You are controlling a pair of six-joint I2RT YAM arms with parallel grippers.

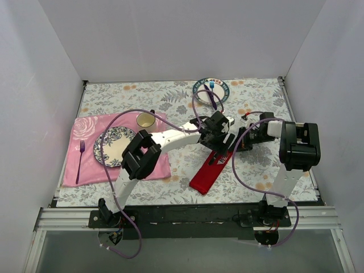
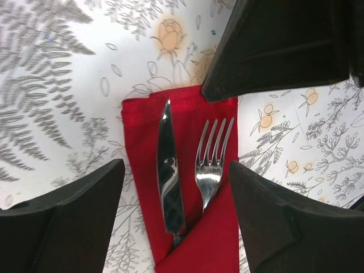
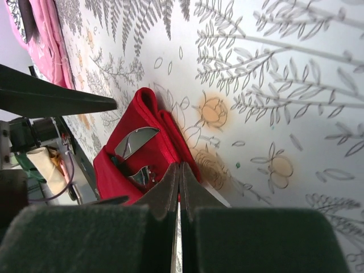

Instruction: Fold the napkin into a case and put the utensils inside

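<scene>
The red napkin (image 1: 208, 173) lies folded into a narrow case on the flowered tablecloth, right of centre. The utensils sit in its pocket: the knife (image 2: 169, 176) on the left and the fork (image 2: 210, 165) on the right, with their handles hidden under the diagonal fold (image 2: 219, 239). My left gripper (image 2: 176, 190) hovers open just above them, one finger on each side of the napkin, holding nothing. My right gripper (image 3: 180, 169) is shut, its tips at the edge of the napkin (image 3: 116, 170), just beyond the fork's tines. In the top view both grippers (image 1: 219, 139) meet over the napkin's far end.
A pink rose-patterned placemat (image 1: 85, 168) lies at the left with a patterned plate (image 1: 114, 146), a purple fork (image 1: 81, 152) and a beige round cup (image 1: 146, 119). A second plate (image 1: 211, 91) with blue and purple utensils stands at the back. White walls enclose the table.
</scene>
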